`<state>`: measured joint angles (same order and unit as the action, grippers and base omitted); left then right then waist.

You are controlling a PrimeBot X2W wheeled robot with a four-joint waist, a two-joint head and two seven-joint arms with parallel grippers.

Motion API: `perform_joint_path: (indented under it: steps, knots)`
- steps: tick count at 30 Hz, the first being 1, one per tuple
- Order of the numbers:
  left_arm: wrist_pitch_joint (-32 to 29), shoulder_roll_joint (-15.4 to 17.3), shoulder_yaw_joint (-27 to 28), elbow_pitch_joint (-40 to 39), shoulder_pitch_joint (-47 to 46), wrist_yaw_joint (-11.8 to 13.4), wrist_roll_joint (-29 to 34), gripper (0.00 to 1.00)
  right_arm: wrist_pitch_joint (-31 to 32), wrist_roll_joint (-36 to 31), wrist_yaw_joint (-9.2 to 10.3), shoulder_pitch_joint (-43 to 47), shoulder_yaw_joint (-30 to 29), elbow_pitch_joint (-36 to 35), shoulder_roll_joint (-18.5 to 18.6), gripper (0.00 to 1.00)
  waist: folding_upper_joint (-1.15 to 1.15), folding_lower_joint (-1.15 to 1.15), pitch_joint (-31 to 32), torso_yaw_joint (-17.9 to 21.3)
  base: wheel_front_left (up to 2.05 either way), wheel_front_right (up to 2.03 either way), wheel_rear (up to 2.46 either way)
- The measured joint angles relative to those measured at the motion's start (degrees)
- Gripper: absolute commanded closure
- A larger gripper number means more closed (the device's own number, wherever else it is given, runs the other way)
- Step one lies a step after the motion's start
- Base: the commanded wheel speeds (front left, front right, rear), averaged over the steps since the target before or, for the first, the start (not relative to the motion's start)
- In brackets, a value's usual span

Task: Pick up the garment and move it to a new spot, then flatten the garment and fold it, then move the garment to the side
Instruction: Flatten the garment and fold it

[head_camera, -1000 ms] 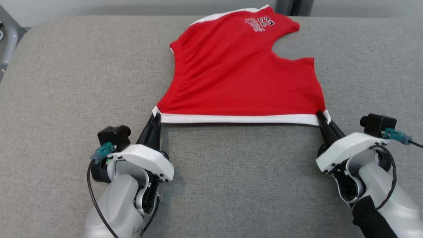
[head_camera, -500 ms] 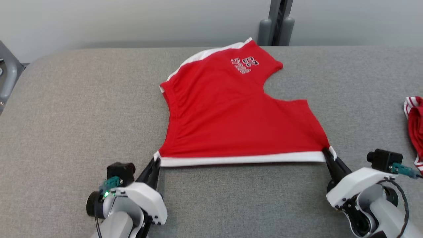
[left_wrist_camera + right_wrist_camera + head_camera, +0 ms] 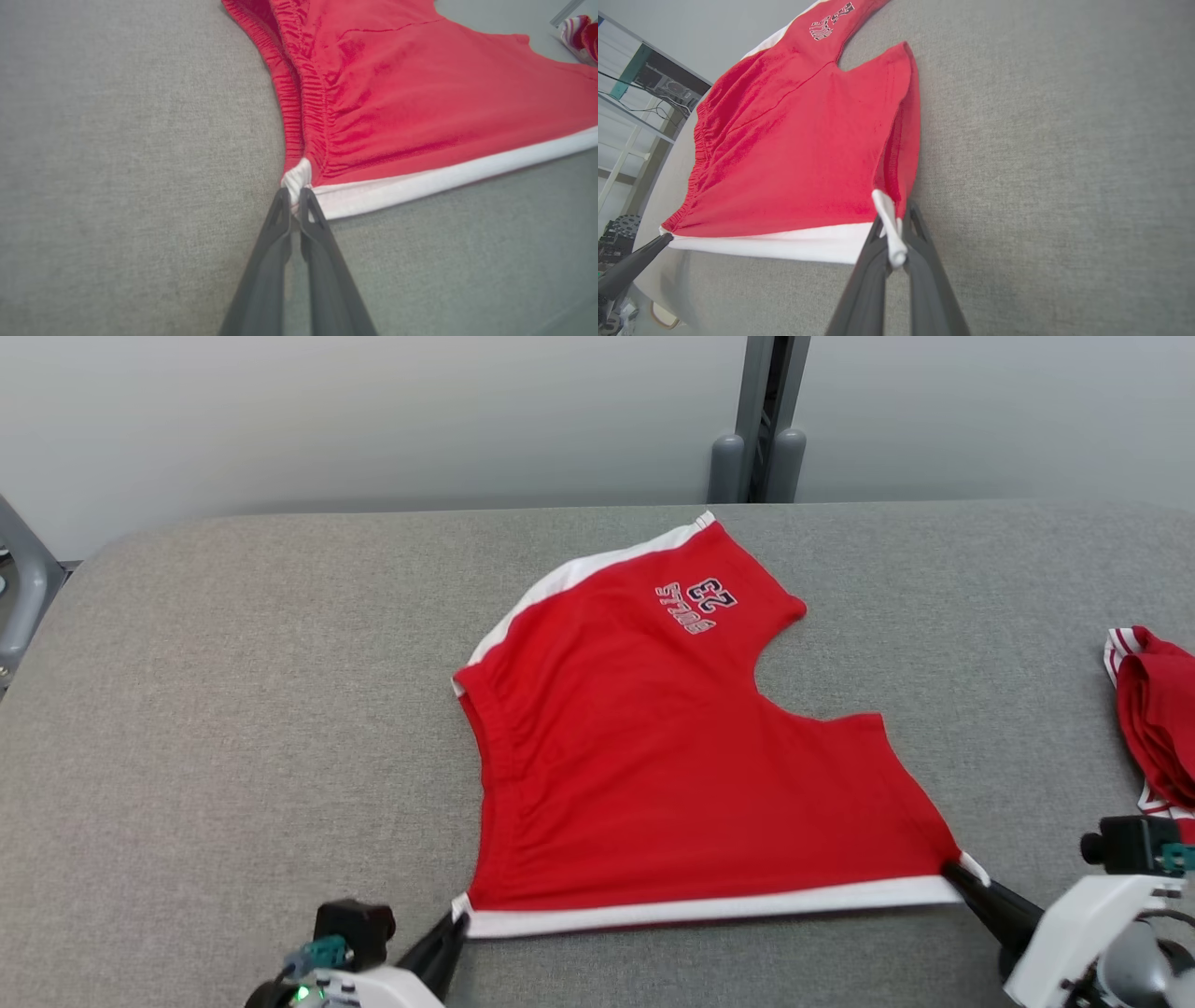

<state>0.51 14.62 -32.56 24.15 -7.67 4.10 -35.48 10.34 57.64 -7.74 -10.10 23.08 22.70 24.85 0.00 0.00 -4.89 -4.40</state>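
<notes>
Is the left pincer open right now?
No, the left pincer is shut on the white hem corner of the garment.

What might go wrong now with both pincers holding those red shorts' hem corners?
The left pincer and right pincer each pinch a small corner of the white hem on the red shorts, so a tug may slip it free. The second red striped garment lies near the right pincer and might snag.

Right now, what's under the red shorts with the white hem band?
The red shorts with white hem band lie on grey woven table cover, visible beneath the raised near hem. Left tool and right tool pinch their corners. Anything beneath the flat part is covered.
</notes>
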Motion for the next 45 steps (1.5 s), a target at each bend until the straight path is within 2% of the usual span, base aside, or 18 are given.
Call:
perform_joint_path:
  steps: [5, 9, 12, 16, 21, 25, 32, 37, 40, 45]
  knots:
    - [-4.9, 3.0, -0.6, -9.9, 5.2, 0.0, -2.2, 1.00, 6.6, 2.6, 0.00, 5.1, -3.4, -6.5, 4.6, 1.00, 0.00, 0.00, 0.0, -0.3, 0.00, 0.00, 0.00]
    - [-10.3, 6.1, -2.8, -16.8, 8.9, -3.2, -4.6, 1.00, 12.3, 3.6, 0.03, 8.7, -6.7, -9.8, 6.8, 1.00, 0.00, 0.00, -0.1, -0.7, 0.00, 0.00, 0.00]
    - [-13.2, 8.3, -3.5, -20.3, 10.7, -3.5, -5.5, 1.00, 15.9, 3.8, 0.07, 11.1, -9.0, -12.5, 7.1, 1.00, 0.00, 0.00, -0.2, -1.0, 0.00, 0.00, 0.00]
    - [-14.7, 8.9, -3.6, -23.0, 11.1, -3.0, -6.0, 1.00, 19.6, 3.1, 0.07, 12.8, -13.0, -15.2, 6.7, 1.00, 0.00, 0.00, -0.3, -1.3, 0.00, 0.00, 0.00]
    - [-17.4, 9.9, -4.3, -26.0, 10.5, -3.5, -6.4, 1.00, 23.6, -0.1, 0.09, 12.7, -17.3, -19.7, 5.9, 1.00, 0.00, 0.00, -1.6, -1.4, 0.00, 0.00, 0.00]
    - [-19.9, 10.2, -3.9, -28.7, 8.4, -4.3, -8.3, 1.00, 26.7, -1.8, 0.09, 9.9, -20.7, -23.0, 4.8, 1.00, 0.00, 0.00, -3.0, -1.8, 0.00, 0.00, 0.00]
    - [-27.1, 9.7, -2.4, -33.1, 4.9, -6.8, -18.0, 1.00, 31.8, -5.9, 0.18, 1.8, -23.2, -26.5, 4.6, 1.00, 0.00, 0.00, -6.5, -3.0, 0.00, 0.00, 0.00]
    - [-31.0, 10.3, -0.6, -34.2, 0.7, -7.4, -21.6, 1.00, 35.9, -6.4, 0.23, -5.3, -22.6, -25.9, 4.3, 1.00, 0.00, 0.00, -9.5, -4.2, 0.00, 0.00, 0.00]
    - [-31.9, 9.2, 0.8, -34.2, -1.4, -7.4, -24.8, 1.00, 38.0, -6.6, 0.23, -9.2, -21.9, -24.4, 4.2, 1.00, 0.00, 0.00, -11.1, -5.1, 0.00, 0.00, 0.00]
    - [-32.6, 8.2, 2.3, -33.5, -5.1, -7.5, -26.1, 1.00, 39.8, -7.6, 0.23, -14.4, -21.0, -21.5, 4.2, 1.00, 0.00, 0.00, -13.0, -6.3, 0.00, 0.00, 0.00]
